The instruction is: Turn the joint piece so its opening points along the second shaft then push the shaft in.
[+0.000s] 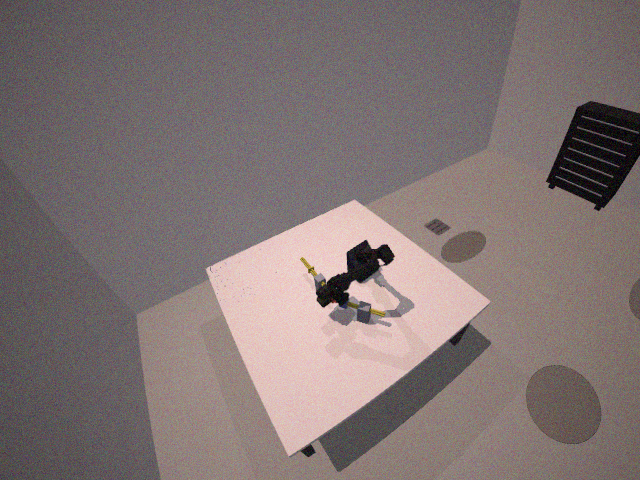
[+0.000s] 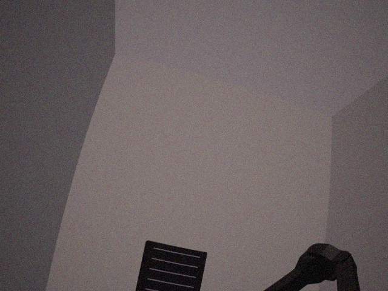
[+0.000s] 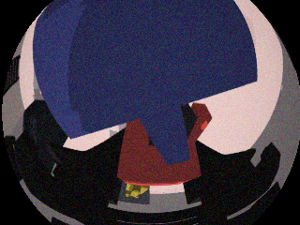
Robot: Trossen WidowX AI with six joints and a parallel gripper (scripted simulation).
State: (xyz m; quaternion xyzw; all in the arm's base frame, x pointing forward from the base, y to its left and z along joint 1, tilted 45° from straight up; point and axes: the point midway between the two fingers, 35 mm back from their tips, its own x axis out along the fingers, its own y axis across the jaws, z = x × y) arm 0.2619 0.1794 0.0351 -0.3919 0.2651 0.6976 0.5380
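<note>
The first shaft (image 1: 378, 313), yellow, passes through a grey block (image 1: 363, 312). A blue hinge part (image 1: 342, 304) (image 3: 159, 56) is at its inner end and fills much of the wrist view. The red joint piece (image 3: 133, 164) sits on the hinge, with a blue prong over it. My gripper (image 1: 333, 300) (image 3: 154, 130) is shut on the joint piece, one finger at each side. The second shaft (image 1: 305, 261), yellow with a collar, runs at an angle through another grey block (image 1: 320, 280). Yellow also shows beyond the joint piece in the wrist view. The exact aim of the opening is hidden.
The black arm (image 1: 361, 263) (image 2: 316, 263) reaches over both shafts' inner ends from its base on the white table (image 1: 279, 361). A dark slatted cabinet (image 1: 594, 155) (image 2: 172, 269) stands away from the table. The exterior view shows no task objects.
</note>
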